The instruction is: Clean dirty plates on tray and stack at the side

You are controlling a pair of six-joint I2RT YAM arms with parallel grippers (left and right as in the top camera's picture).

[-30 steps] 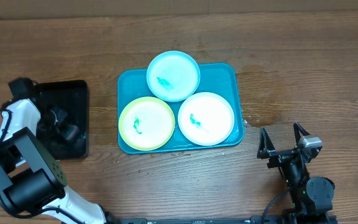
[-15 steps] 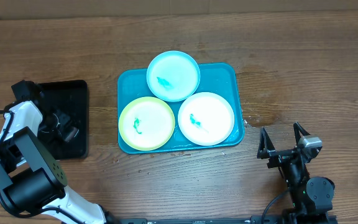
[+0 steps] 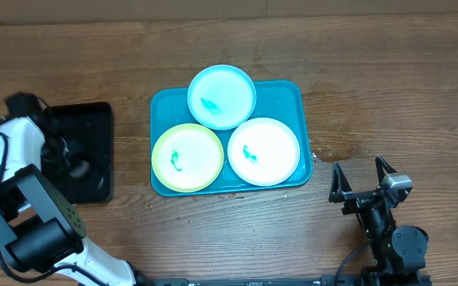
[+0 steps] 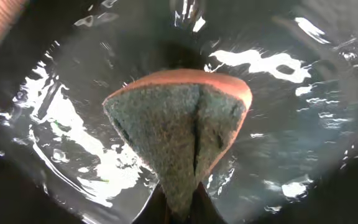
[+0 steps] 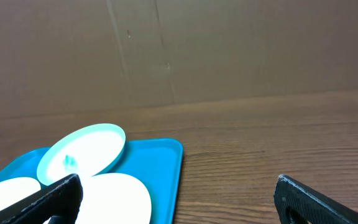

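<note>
We log: left gripper [image 4: 179, 208] clenched on orange-backed grey sponge [image 4: 166, 124] over black rectangular tray [image 3: 94, 119]; right gripper [image 3: 361, 179] splayed, empty. Round plastic light blue plate [image 3: 222, 97], yellow-green plate [image 3: 188, 157], white plate [image 3: 263, 151] lie on turquoise rectangular tray [image 3: 281, 99].
</note>
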